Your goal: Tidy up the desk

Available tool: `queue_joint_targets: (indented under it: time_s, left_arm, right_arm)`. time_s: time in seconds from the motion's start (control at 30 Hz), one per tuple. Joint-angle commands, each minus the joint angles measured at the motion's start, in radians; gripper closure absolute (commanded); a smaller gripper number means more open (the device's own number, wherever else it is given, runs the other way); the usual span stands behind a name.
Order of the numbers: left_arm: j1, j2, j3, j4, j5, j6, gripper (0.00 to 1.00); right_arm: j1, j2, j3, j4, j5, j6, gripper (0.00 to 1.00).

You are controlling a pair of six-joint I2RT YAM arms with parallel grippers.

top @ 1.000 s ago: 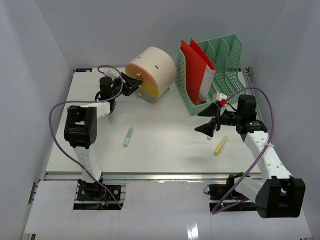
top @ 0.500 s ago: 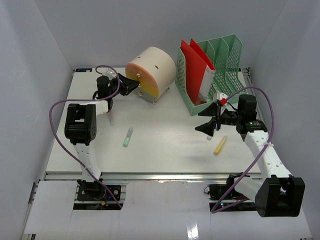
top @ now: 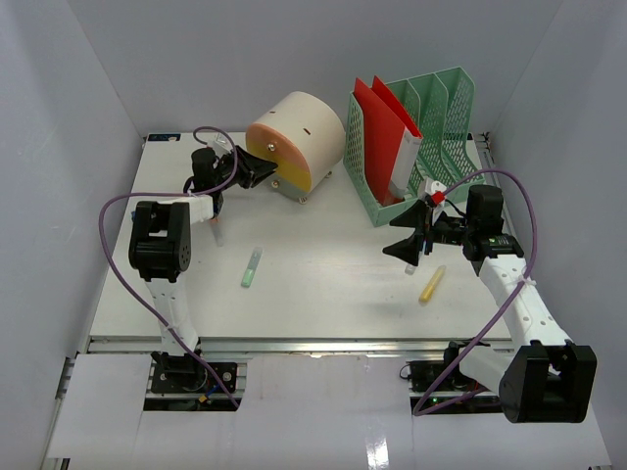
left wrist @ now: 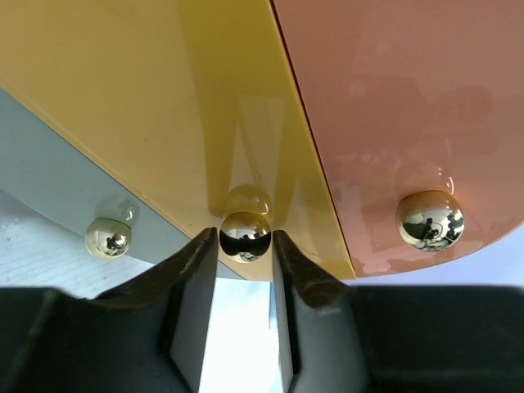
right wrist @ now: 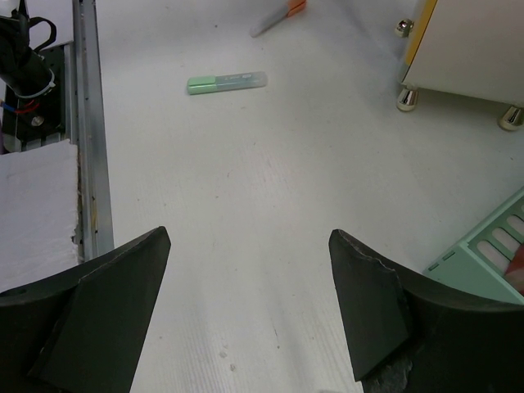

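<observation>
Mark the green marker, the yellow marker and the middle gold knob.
green marker (top: 252,266), top view, mid-barrel.
yellow marker (top: 431,284), top view, mid-barrel.
middle gold knob (left wrist: 244,236), left wrist view, front of ball.

Robot lab cell: bare pale walls (top: 59,147), white desk (top: 323,294) with aluminium rail (top: 294,344), two cabled arms (top: 509,284)

Left jaws narrow, right jaws wide

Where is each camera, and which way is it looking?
Top: high above, looking down at desk, drawer box, green marker; left arm and right arm show.
Left wrist: on the left arm, facing the box's front; left gripper flanks a gold knob.
Right wrist: on the right arm, facing the desk; open right gripper shows.
Shared: top and right wrist both see that marker.
</observation>
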Motion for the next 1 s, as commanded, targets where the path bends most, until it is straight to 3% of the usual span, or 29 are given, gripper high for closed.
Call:
queue_joint_targets:
  time_s: [0.0,0.27,0.57,0.97]
  left_arm:
    - [0.004,-0.008,0.028,-0.002,0.019,0.003,0.62]
    - [0.021,-0.047,-0.028,-0.012,0.019,0.005,0.75]
    - [0.057,-0.225,-0.236,-0.027,0.076,0.099,0.75]
    - [0.068,-0.327,-0.333,-0.035,0.111,0.124,0.73]
  right_arm:
    - [-0.004,0.004,0.002,0.018,-0.007,0.001,0.15]
    - [-0.01,0.006,-0.003,0.017,0.014,-0.006,0.15]
    - [-0.015,0.027,-0.019,0.037,0.036,0.002,0.15]
    - [-0.035,0.046,-0.043,0.057,0.088,-0.005,0.15]
